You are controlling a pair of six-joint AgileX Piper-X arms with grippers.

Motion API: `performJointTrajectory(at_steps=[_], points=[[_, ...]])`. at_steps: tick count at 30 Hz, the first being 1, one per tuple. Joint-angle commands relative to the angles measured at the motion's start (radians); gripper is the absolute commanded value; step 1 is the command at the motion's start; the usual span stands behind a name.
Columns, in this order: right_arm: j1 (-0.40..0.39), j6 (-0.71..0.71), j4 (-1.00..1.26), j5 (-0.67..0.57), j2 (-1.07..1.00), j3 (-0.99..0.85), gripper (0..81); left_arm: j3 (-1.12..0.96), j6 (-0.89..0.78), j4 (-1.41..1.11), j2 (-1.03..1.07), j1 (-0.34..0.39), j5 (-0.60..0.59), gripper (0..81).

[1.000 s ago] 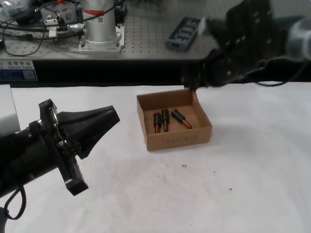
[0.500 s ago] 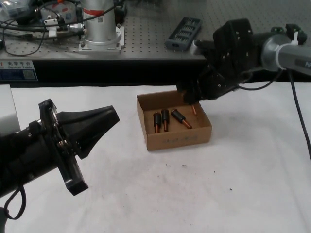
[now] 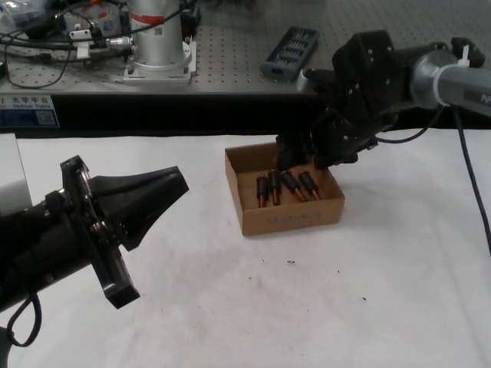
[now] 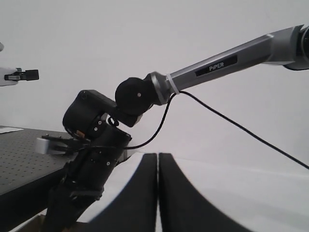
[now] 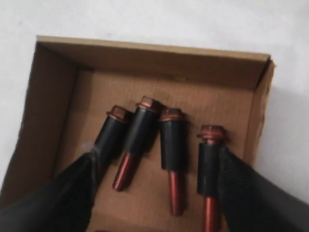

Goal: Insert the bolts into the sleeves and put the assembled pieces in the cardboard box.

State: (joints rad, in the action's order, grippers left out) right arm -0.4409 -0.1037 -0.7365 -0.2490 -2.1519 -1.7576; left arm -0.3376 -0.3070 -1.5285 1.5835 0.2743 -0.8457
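While your left claw (image 4: 158, 159) hasn't budged from a second ago, parked low over the near left of the white desk (image 3: 368, 307) with its fingers pressed together on nothing, the box and your right arm have changed. The cardboard box (image 3: 291, 218) sits mid-desk and has slid a little to the right compared with the earlier frames. It also had three assembled pieces (image 3: 275, 185) in it before and now has four. The fourth one was hanging from your right claw (image 5: 157, 153) half a second ago. That claw has since dropped lower over the far side of the box, and its fingers are now spread wide apart.

The high view gives you the layout, but the claw body covers the far rim there. The right wrist view looks straight down into the box between the spread fingers. The pieces lie side by side on the box floor, and the outermost one is right up against one finger (image 5: 251, 193); I can't tell if they're actually touching. The left wrist view looks across at the right arm (image 4: 203, 72) bent down toward the box, but not into the box.

All four pieces lie flat with their long axes running roughly near-to-far. The bolt heads (image 5: 147, 102) point at the far wall, black sleeves (image 5: 172, 145) sit just behind them, and the bare copper threads stick out toward the near wall.
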Motion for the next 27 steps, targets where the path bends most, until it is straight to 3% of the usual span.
performJointTrajectory(at_steps=[1, 5, 9, 12, 15, 20, 27], points=[[-0.011, 0.0, -0.046, 0.024, 0.093, -0.018, 43.6, -0.001, 0.015, -0.025, -0.008, -0.003, 0.006, 0.7], [-0.04, 0.058, -0.152, 0.141, 0.221, -0.006, 27.3, 0.013, 0.053, 0.002, -0.023, -0.007, 0.047, 0.7], [-0.073, 0.104, -0.154, 0.219, 0.381, 0.088, 10.3, 0.084, 0.394, 0.212, -0.146, -0.007, 0.32, 0.7], [-0.085, 0.104, -0.055, 0.217, 0.524, 0.207, 0.4, 0.112, 0.369, 0.407, -0.277, -0.019, 0.387, 0.7], [-0.095, 0.097, 0.058, 0.235, 0.671, 0.361, 6.4, 0.112, 0.361, 0.708, -0.435, -0.034, 0.409, 0.7], [-0.104, 0.08, 0.299, 0.416, 0.939, 0.68, 6.4, 0.112, 0.408, 1.08, -0.721, -0.042, 0.612, 0.7], [-0.104, 0.073, 0.52, 0.528, 1.239, 1.048, 6.4, 0.105, 0.516, 1.301, -0.786, -0.122, 0.736, 0.6]])
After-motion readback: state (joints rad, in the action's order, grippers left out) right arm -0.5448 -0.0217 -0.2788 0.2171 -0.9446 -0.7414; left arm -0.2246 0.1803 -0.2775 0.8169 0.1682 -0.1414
